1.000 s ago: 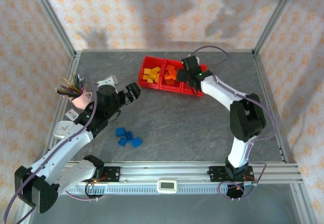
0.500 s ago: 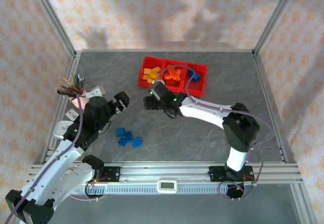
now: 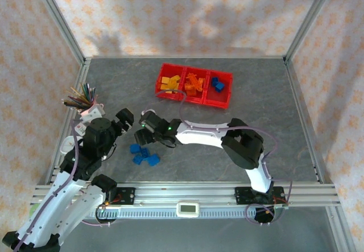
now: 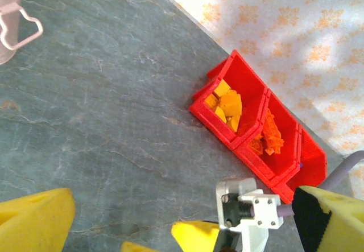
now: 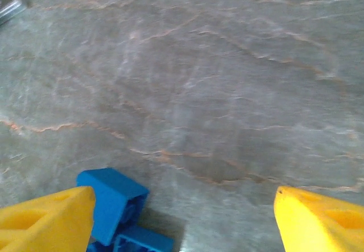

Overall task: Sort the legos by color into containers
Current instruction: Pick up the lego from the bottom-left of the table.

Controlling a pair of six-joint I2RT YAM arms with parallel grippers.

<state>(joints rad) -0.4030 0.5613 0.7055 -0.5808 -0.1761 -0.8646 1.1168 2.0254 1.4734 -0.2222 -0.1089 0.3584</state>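
A grey stone-pattern table stands inside an aluminium frame backed by patterned walls. A pink pencil cup stands at the left edge. The red bin row lies far centre: yellow bricks in the left bin, orange bricks in the middle, two blue bricks in the right. Loose blue bricks lie near the front. The right gripper hangs just beyond them, fingers apart, the nearest brick just beside one finger. The left gripper is alongside, fingers spread wide, empty.
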